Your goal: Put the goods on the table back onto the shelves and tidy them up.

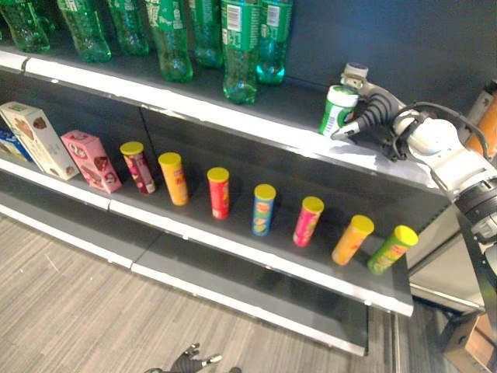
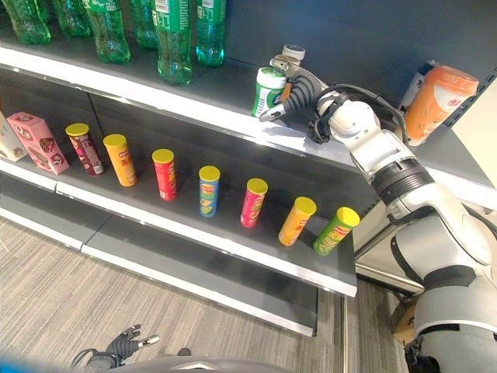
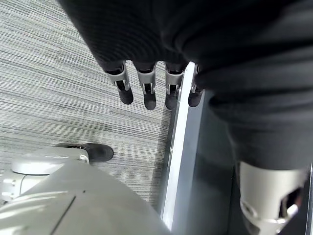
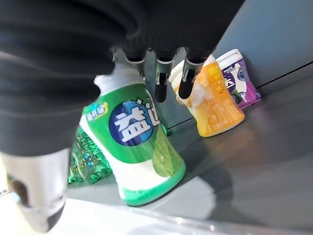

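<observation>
One green tub (image 4: 139, 147) upright, right hand (image 2: 299, 93) letting go.

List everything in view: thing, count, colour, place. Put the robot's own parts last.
Green-and-white jar: one, white cap, upright on the top shelf, at the right hand.
Green bottles: a row cut off by the picture edge, count unclear, top shelf, toward the robot's left.
Orange jars: two, on the top shelf, toward the robot's right.
Purple-and-white pack: one, behind an orange jar.
Snack tubes: seven, yellow lids, mixed colours, spaced along the middle shelf.
Pink box: one, middle shelf, left of the tubes.
Cream box: one, left of the pink box.
Right hand: beside the green-and-white jar, letting go.
Left hand: hanging above the floor, fingers straight.
</observation>
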You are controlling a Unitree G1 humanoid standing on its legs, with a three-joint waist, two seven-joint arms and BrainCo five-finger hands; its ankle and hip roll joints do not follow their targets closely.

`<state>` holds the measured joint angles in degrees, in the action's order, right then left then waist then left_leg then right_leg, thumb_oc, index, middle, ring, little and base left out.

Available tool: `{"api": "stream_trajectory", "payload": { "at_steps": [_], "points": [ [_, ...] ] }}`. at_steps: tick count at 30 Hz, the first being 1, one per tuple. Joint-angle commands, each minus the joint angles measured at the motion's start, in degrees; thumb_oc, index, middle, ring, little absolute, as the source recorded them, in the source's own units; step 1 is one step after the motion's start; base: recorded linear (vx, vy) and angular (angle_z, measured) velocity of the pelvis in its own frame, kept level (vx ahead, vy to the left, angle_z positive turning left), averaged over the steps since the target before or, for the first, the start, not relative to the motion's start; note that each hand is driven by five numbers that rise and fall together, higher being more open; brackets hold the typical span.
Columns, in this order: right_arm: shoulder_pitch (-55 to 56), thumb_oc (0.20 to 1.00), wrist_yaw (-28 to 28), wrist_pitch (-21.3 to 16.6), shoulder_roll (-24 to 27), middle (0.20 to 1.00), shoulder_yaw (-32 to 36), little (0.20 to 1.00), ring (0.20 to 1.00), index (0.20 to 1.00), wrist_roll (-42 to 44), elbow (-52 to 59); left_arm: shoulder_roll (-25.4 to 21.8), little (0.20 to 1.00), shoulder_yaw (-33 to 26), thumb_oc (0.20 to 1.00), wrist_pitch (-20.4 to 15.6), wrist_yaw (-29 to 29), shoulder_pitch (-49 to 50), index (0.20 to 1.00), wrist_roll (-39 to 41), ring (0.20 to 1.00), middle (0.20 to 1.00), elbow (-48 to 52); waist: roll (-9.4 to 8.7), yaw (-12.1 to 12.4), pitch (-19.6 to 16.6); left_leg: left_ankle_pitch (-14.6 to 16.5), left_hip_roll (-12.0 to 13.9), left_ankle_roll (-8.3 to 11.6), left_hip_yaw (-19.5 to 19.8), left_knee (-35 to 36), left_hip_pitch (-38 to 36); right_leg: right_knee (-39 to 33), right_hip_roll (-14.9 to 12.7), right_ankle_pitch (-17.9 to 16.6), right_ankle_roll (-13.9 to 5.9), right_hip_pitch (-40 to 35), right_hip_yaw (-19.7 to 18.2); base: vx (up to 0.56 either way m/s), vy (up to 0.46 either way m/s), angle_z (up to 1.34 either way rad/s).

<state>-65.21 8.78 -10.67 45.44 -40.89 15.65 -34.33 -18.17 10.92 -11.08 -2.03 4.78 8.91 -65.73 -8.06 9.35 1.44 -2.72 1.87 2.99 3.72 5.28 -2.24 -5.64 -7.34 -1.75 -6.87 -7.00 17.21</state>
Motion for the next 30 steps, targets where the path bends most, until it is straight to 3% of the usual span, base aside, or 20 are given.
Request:
{"api": "stream_trajectory", "payload": {
  "at_steps": [1, 8, 10, 14, 17, 20, 22, 23, 26, 28, 30],
  "points": [
    [-7.2, 1.000, -3.5, -1.7, 0.0, 1.000, -1.6, 1.000, 1.000, 1.000, -0.4, -3.1, -2.4, 1.000, 0.1, 1.000, -1.1, 0.9, -3.1, 1.000, 1.5, 1.000, 1.000, -2.6, -2.08, 0.4, -0.7, 3.5, 2.3, 1.54, -4.3, -0.3, -0.8, 1.7, -1.9, 0.2, -0.67, 0.9, -1.9, 0.00, 0.000, 0.00],
    [-8.7, 1.000, -6.7, -3.0, 2.4, 1.000, 0.9, 1.000, 1.000, 1.000, -0.5, -0.1, -2.3, 1.000, -0.4, 1.000, -1.3, 1.4, -2.7, 1.000, 1.8, 1.000, 1.000, -2.5, -1.95, -0.1, -0.8, 3.6, 2.3, 1.48, -4.8, -0.3, -1.0, 1.6, -1.9, 0.0, -0.80, 1.0, -2.3, 0.00, 0.001, -0.01],
    [-8.0, 1.000, -10.0, -4.4, 7.3, 1.000, 3.3, 1.000, 1.000, 1.000, -4.5, 10.8, -2.0, 1.000, -2.1, 1.000, -1.0, 2.1, -2.5, 1.000, 1.4, 1.000, 1.000, -2.6, -1.65, -1.6, -1.1, 4.0, 2.4, 1.38, -5.5, -0.3, -1.4, 1.8, -2.0, -0.1, -0.89, 1.3, -3.0, 0.00, 0.018, -0.01],
    [-3.2, 1.000, -11.6, -5.8, 11.4, 1.000, 8.6, 1.000, 1.000, 1.000, -6.6, 21.5, -1.4, 1.000, -3.7, 1.000, -0.9, 2.7, -2.1, 1.000, 0.7, 1.000, 1.000, -2.7, -1.37, -2.8, -1.2, 4.4, 2.4, 1.25, -6.4, -0.3, -1.7, 1.8, -2.0, -0.1, -0.98, 1.5, -3.7, 0.00, 0.027, -0.17],
    [8.8, 1.000, -11.8, -7.8, 14.9, 1.000, 19.5, 1.000, 1.000, 1.000, -7.5, 36.0, -0.4, 1.000, -5.4, 1.000, -0.6, 3.0, -1.4, 1.000, -1.0, 1.000, 1.000, -2.9, -0.74, -4.3, -1.4, 4.8, 2.4, 1.10, -7.3, -0.3, -2.2, 1.8, -2.0, -0.2, -1.14, 1.7, -4.5, 0.01, 0.041, -0.20],
    [23.4, 1.000, -9.3, -9.7, 15.7, 1.000, 30.7, 1.000, 1.000, 1.000, -5.7, 48.0, 0.5, 1.000, -6.0, 1.000, -0.8, 2.6, -0.8, 1.000, -2.6, 1.000, 1.000, -2.8, -0.19, -6.1, -1.5, 5.3, 2.5, 0.85, -8.5, -0.3, -2.8, 1.8, -2.1, -0.5, -1.40, 2.3, -6.0, 0.01, 0.039, -0.25],
    [32.3, 1.000, -4.9, -11.2, 15.8, 1.000, 35.5, 1.000, 1.000, 1.000, 0.9, 53.6, 1.0, 1.000, -5.8, 1.000, -1.3, 1.9, -0.6, 1.000, -3.5, 1.000, 1.000, -2.3, 0.06, -7.7, -1.5, 5.5, 2.7, 0.80, -9.8, -0.3, -3.0, 1.8, -2.1, -0.9, -1.62, 3.0, -7.3, 0.00, 0.033, -0.32],
    [32.7, 1.000, -4.8, -11.2, 15.8, 1.000, 35.9, 1.000, 1.000, 1.000, 1.0, 53.8, 0.9, 1.000, -5.7, 1.000, -1.3, 1.9, -0.6, 1.000, -3.5, 1.000, 1.000, -2.2, 0.00, -7.5, -1.5, 5.5, 2.7, 0.80, -9.9, -0.3, -3.0, 1.8, -2.0, -0.9, -1.62, 3.0, -7.4, 0.00, 0.030, -0.40],
    [41.3, 1.000, 2.3, -11.7, 17.0, 1.000, 39.4, 1.000, 1.000, 1.000, 12.7, 58.5, 0.6, 1.000, -5.3, 1.000, -2.0, 0.9, -0.4, 1.000, -4.0, 1.000, 1.000, -1.4, -0.03, -9.1, -1.4, 5.7, 2.8, 0.89, -11.2, -0.3, -3.1, 1.7, -2.0, -1.3, -1.91, 3.9, -8.8, -0.01, 0.022, -0.35],
    [52.3, 1.000, 11.7, -8.3, 15.9, 1.000, 40.7, 1.000, 1.000, 1.000, 26.4, 61.3, -0.1, 1.000, -5.6, 1.000, -2.5, -0.5, -0.5, 1.000, -4.5, 1.000, 1.000, -0.5, 0.03, -11.0, -1.1, 5.7, 3.0, 0.99, -12.9, -0.3, -3.3, 1.8, -2.1, -1.8, -2.21, 5.1, -10.3, -0.01, 0.027, -0.34],
    [58.4, 1.000, 15.9, -5.3, 14.9, 1.000, 39.7, 1.000, 1.000, 1.000, 31.3, 60.9, -0.4, 1.000, -6.1, 1.000, -2.6, -1.0, -1.0, 1.000, -5.0, 1.000, 1.000, -0.5, 0.10, -11.7, -1.0, 5.8, 3.0, 1.04, -13.5, -0.3, -3.5, 1.9, -2.2, -1.9, -2.27, 5.4, -11.0, 0.00, 0.021, -0.30]
  ]
}}
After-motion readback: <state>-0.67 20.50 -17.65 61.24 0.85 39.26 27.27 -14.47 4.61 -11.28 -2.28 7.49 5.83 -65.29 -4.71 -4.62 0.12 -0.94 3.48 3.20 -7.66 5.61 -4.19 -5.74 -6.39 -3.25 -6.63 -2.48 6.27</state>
